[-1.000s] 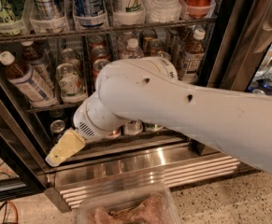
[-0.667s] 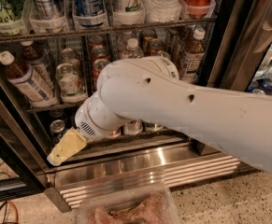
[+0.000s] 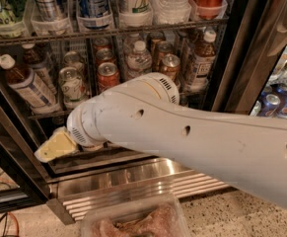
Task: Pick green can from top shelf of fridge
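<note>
- A single camera is used, set above and behind the white smooth-shelled robot arm (image 3: 192, 137) and aimed forward and downward.
- The black-framed commercial drinks fridge (image 3: 234, 58) is viewed from close by, and its dark wire top shelf (image 3: 108, 32) is cut off near the upper edge.
- The pale-yellow-tipped gripper (image 3: 54, 147) is seen low on the left, just above the ribbed stainless-steel base panel (image 3: 133, 184).

I stand before a commercial drinks fridge (image 3: 234, 53), so this looks like a shop, canteen or office pantry rather than a home; which one I cannot tell. It has a black door frame, wire racks like the top shelf (image 3: 108, 33), rows of cans (image 3: 106, 73) and bottles (image 3: 138, 58), a ribbed steel base panel (image 3: 133, 186), and blue cans (image 3: 276, 102) in the bay alongside. The floor (image 3: 241, 211) is speckled and hard. My gripper (image 3: 54, 147) hangs low at the left, before the fridge's bottom edge
</note>
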You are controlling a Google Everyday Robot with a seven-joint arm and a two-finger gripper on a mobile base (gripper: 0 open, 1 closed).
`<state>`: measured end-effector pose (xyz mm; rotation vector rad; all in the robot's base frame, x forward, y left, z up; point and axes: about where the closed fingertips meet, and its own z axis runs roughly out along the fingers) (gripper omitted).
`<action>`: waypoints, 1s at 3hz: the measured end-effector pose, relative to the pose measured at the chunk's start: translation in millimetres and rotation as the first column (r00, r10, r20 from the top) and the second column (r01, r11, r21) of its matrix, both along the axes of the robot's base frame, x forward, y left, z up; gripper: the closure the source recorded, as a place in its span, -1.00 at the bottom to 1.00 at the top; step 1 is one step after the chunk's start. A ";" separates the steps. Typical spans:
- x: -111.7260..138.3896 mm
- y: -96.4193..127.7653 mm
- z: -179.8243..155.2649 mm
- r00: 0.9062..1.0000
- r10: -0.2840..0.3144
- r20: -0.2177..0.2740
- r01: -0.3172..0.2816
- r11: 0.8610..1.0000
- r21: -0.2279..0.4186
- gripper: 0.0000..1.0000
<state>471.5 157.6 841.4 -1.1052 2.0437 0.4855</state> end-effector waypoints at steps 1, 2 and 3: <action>9.2 8.0 10.5 0.998 -0.064 0.018 0.063 0.996 0.062 -1.00; 9.5 9.5 11.7 0.996 -0.084 0.000 0.083 0.993 0.079 -1.00; 9.3 11.1 12.6 0.997 -0.080 0.008 0.079 0.993 0.084 -1.00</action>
